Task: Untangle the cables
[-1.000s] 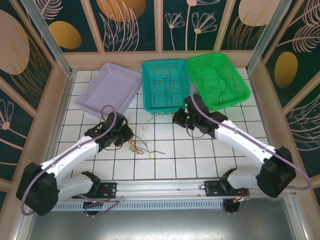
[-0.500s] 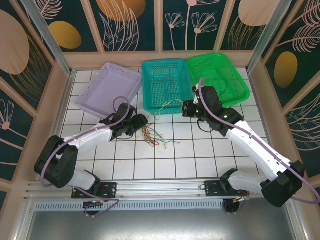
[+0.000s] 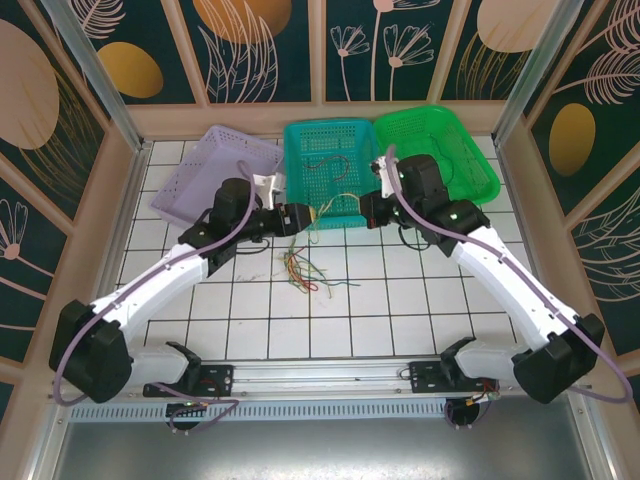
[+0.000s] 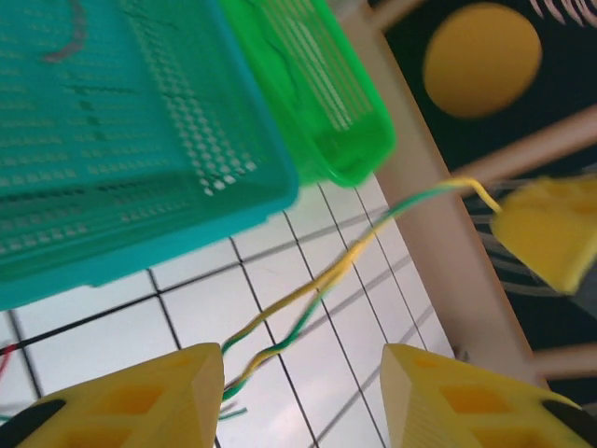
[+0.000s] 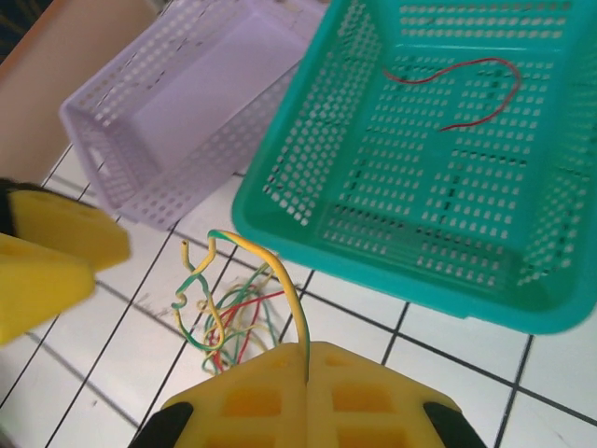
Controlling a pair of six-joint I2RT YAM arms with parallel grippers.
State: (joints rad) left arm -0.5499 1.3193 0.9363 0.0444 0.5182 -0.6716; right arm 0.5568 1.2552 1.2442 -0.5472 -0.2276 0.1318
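Right gripper [image 5: 308,353] pressed together, pinching a yellow-green wire [image 5: 292,294] just in front of the near rim of the teal basket [image 5: 308,177]. Rising from between those fingers, arching toward the basket's near left corner, ending in a small hooked tip. Left gripper [image 4: 300,362] spread apart, clamping nothing; the same twisted strand running close past one yellow finger [image 4: 131,401] and away to the other gripper's fingertip, above the basket's near rim. Seen from above: both grippers high above that near rim, left one by its left corner, right one by its right corner, wire strung between them across the rim's edge. Remaining cables [image 3: 300,268] heaped loosely, green, yellow and red, on the white tiles [image 3: 400,300] in front of the basket's left half, apart from its wall. One red wire [image 5: 466,84] curled on the basket's perforated floor. Green basket [image 3: 478,165] hard against the teal basket's right side; purple basket [image 3: 195,170] just beside its left side, angled.
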